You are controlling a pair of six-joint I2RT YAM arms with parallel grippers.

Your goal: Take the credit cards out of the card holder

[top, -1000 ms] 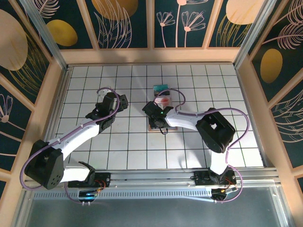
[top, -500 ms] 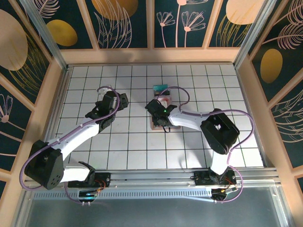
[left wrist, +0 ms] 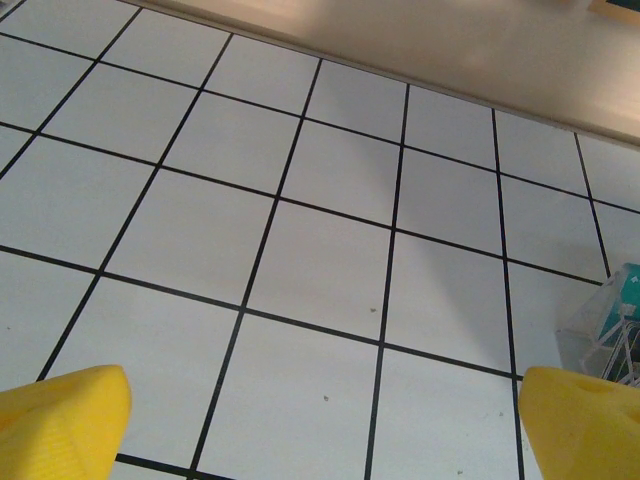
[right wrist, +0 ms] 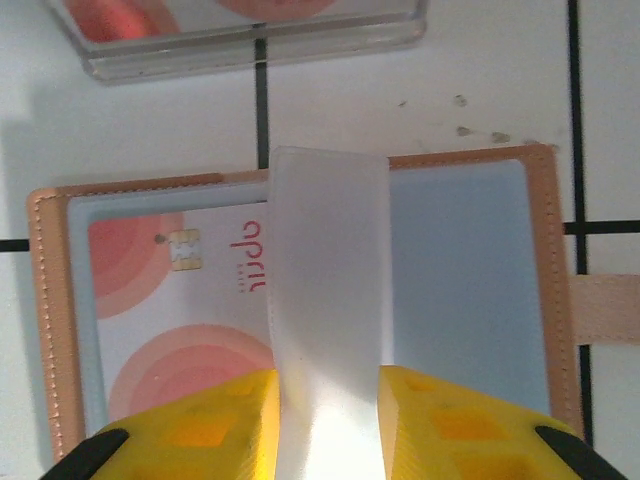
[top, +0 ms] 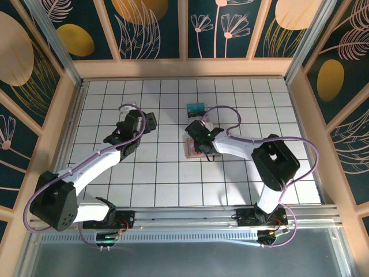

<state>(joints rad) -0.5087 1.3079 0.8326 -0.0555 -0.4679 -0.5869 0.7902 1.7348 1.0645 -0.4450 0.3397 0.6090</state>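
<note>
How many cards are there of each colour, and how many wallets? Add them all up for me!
Wallet: 1
Teal card: 1
Pink-and-white cards: 2, made up of the loose card lying beyond the wallet and the tucked card inside it
Total: 4 things in sight

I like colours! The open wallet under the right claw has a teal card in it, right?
Not teal: the right wrist view shows the card in the open wallet under the right claw is white with pink circles.
</note>
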